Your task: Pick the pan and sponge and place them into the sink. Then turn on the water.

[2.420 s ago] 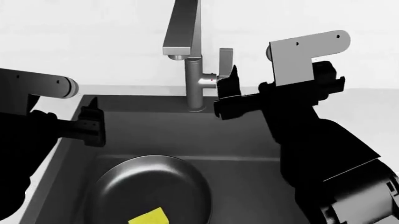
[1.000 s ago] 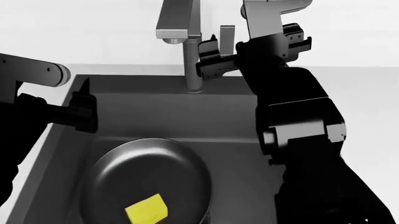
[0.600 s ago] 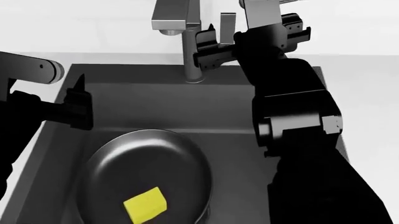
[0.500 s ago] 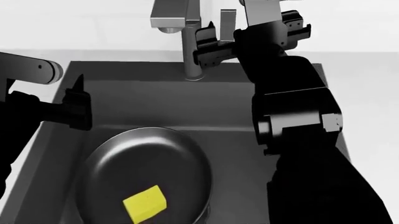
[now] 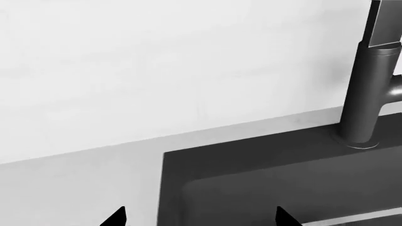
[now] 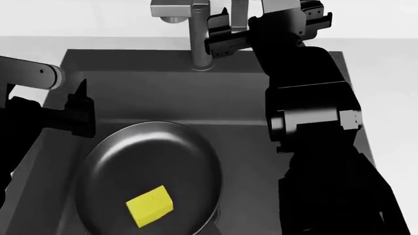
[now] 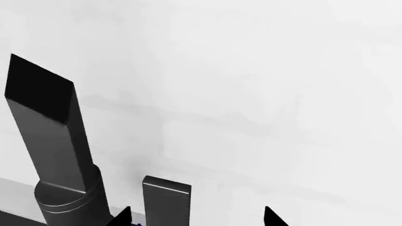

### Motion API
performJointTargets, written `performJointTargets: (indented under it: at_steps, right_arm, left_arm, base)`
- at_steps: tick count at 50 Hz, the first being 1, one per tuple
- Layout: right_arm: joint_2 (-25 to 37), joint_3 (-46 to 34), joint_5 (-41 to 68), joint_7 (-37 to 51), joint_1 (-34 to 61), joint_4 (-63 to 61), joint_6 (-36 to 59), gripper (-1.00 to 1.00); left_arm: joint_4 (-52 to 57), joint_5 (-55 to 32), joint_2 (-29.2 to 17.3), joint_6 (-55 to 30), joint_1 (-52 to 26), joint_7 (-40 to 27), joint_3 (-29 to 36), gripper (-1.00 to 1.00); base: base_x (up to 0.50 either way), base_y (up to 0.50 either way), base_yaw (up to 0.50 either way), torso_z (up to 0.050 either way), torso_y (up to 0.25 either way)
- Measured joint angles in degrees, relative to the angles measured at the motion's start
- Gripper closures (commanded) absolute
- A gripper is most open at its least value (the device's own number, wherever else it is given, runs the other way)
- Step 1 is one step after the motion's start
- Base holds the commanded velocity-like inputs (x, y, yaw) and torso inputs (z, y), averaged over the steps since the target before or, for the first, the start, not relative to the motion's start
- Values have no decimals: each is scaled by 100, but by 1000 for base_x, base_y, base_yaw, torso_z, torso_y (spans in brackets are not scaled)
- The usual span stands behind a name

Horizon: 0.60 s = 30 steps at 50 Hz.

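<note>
The dark frying pan (image 6: 163, 161) lies in the dark grey sink (image 6: 163, 98) at its near left. The yellow sponge (image 6: 150, 205) lies inside the pan. My right gripper (image 6: 228, 19) is open at the grey faucet (image 6: 199, 39). In the right wrist view the faucet's lever (image 7: 166, 202) stands between the open fingertips of that gripper (image 7: 196, 217), nearer one of them, beside the spout (image 7: 47, 136). My left gripper (image 6: 81, 98) is open and empty over the sink's left rim, and the left wrist view (image 5: 197, 219) shows it too. No water shows.
White counter (image 6: 385, 88) surrounds the sink, with a white wall (image 5: 157, 70) behind the faucet (image 5: 367, 94). My right arm (image 6: 313, 122) reaches over the sink's right half. The sink's back left corner (image 5: 188, 165) lies beyond my left gripper.
My right gripper has moved left to the faucet lever. The head view has tilted down, so the sink, pan and sponge show more fully. The left gripper has barely moved.
</note>
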Motion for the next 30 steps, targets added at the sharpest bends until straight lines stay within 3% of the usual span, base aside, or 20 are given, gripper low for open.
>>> performJointTargets:
  at_steps: [14,30]
  right_arm:
    - [-25,403,-403,-32,75,4,9,-100]
    - [-19,793,-749,-74,102,9,36,-100]
  left_arm:
    - [0,6,-2,5,5,-7,10,-100]
    - [-47,-51,25,78,53,-34,-69,-100]
  base:
    - [0,0,0,12,-68]
    - [0,0,0,1,0]
